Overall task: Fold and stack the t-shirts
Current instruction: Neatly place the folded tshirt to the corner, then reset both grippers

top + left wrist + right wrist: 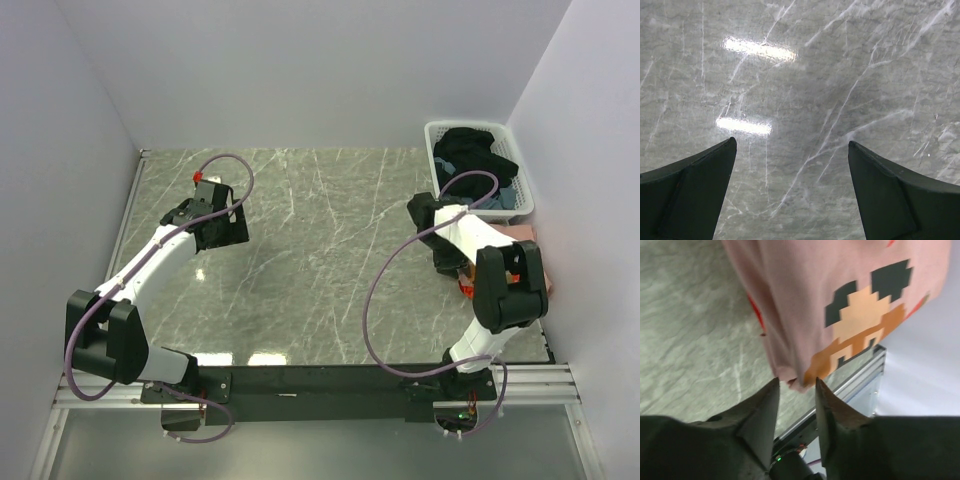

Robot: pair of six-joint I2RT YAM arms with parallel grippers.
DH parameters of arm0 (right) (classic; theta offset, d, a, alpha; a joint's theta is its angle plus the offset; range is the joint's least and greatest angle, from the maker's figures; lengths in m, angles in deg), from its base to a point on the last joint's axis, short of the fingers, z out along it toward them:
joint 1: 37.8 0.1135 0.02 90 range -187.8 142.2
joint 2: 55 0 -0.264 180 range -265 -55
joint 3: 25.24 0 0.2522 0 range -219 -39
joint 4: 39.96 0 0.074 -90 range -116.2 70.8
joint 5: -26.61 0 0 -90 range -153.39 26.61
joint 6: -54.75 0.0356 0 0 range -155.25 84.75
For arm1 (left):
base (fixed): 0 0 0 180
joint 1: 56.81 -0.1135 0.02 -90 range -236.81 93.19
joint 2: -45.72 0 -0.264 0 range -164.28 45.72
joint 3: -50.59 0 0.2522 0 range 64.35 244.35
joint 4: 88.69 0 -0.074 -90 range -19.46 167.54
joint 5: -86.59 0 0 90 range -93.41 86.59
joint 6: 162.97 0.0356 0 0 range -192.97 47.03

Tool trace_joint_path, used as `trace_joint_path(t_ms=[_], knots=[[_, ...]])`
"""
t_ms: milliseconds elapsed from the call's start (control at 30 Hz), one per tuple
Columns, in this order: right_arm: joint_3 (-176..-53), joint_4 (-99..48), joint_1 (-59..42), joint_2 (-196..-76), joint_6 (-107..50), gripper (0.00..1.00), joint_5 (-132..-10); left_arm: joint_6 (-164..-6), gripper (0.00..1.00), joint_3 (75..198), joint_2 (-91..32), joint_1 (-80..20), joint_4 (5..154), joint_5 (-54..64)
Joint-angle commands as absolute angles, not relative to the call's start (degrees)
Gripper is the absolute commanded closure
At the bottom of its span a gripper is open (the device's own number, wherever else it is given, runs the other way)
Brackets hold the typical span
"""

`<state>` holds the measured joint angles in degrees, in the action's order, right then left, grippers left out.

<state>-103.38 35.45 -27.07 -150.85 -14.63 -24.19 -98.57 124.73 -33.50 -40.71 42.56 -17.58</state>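
The dusty-pink tee with its pixel-art graphic lies folded at the table's right edge, seen partly behind my right arm in the top view. A sliver of the bright-orange tee shows under it, and also in the top view. My right gripper hovers at the pink tee's near corner, jaws a little apart, the corner just at the fingertips and not pinched; in the top view the right gripper is over the pile. My left gripper is open and empty above bare marble, at the left in the top view.
A white laundry basket with dark clothes stands at the back right, just beyond the pile. The marble table is walled on the left, back and right. A metal rail runs along the table's near edge.
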Motion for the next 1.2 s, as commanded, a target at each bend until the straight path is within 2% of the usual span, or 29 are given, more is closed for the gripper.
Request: trace_joint_path(t_ms=[0,167,233,333,367,500,867,1033,1167], knots=[[-106.6,37.3,-27.4,-148.1,-14.5,0.57,-27.6,-98.0,0.01,124.9,-32.8,-40.9,43.2,-16.6],[-108.3,28.4,-28.0,-137.7,-16.2,0.46,-38.0,-98.0,0.01,124.9,-32.8,-40.9,43.4,-16.2],[-109.2,25.1,-28.8,-134.6,-15.7,0.46,-39.7,-98.1,0.01,125.0,-32.9,-40.9,43.4,-16.3],[-107.7,17.6,-32.4,-132.0,-15.1,0.53,-42.4,-98.1,0.01,124.8,-32.9,-40.9,43.4,-16.8],[-106.1,13.7,-35.0,-131.6,-14.5,0.59,-44.9,-98.0,0.01,124.8,-32.9,-40.9,43.4,-17.1],[-101.7,5.3,-41.6,-131.0,-13.8,0.72,-48.8,-98.0,0.01,124.8,-33.0,-40.9,43.3,-18.1],[-88.1,-2.6,-45.1,-134.6,-11.9,0.74,-53.4,-98.0,0.01,124.8,-33.3,-40.9,43.4,-18.3],[-88.1,0.2,-45.2,-131.7,-12.0,0.73,-54.5,-97.9,0.01,124.7,-32.4,-40.9,43.8,-17.6],[-92.3,6.6,-45.2,-124.3,-12.2,0.68,-56.6,-97.8,0.01,124.6,-30.8,-40.9,44.3,-17.5]])
